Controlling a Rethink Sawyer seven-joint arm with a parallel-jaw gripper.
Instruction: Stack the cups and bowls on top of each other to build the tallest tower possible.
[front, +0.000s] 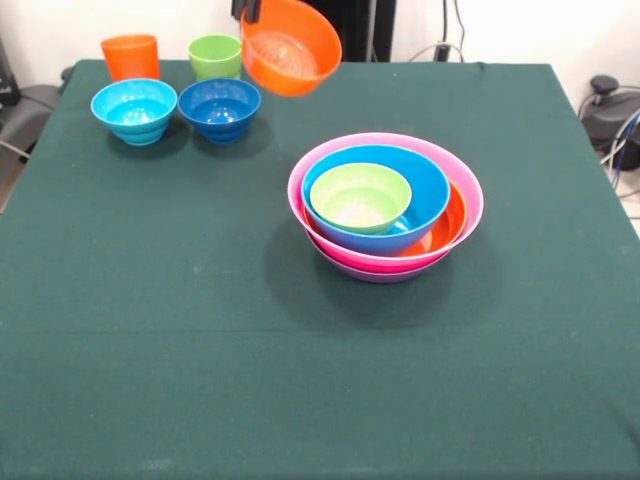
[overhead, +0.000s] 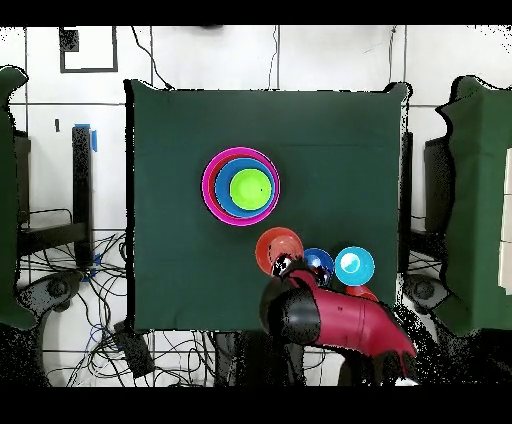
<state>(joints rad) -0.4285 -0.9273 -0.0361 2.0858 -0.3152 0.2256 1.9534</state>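
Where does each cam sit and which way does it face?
Front view: across the table from the robot, looking over the table toward its far edge; of the robot only the gripper shows at the top, holding the small orange bowl tilted in the air.
Overhead view: above the table, looking straight down, base at the bottom; the red arm reaches up into frame.
Shared: the tower, the small orange bowl, the light blue bowl and dark blue bowl.

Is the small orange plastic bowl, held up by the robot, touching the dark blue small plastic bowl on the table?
Apart. In the front view the small orange plastic bowl hangs tilted above the cloth, with green cloth visible between it and the dark blue small plastic bowl.
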